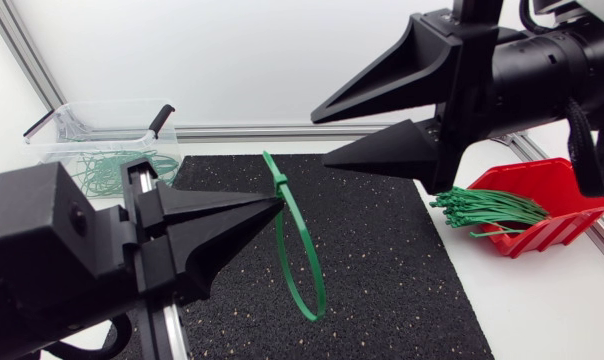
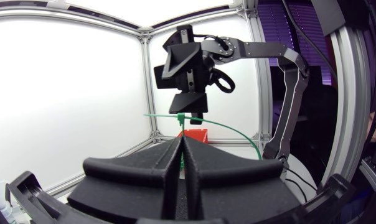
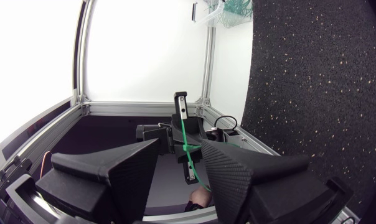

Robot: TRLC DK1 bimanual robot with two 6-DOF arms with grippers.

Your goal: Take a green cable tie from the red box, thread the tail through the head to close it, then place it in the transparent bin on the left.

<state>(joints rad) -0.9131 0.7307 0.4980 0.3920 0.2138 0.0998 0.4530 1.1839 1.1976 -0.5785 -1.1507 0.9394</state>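
Left gripper (image 1: 274, 203), fingers pressed together, pinches green cable tie (image 1: 301, 235) near its head, above black mat (image 1: 382, 260) at tabletop centre; tie curls in loop below fingertips, tail poking up. Right gripper (image 1: 322, 140), fingers spread, hovers just beside tie, apart from it. Red box (image 1: 557, 185) holding spare ties (image 1: 482, 210) near tabletop's right edge; transparent bin (image 1: 57, 130) at far left corner

green tie (image 1: 281, 188), red box (image 1: 542, 190), speckled mat (image 1: 382, 260)
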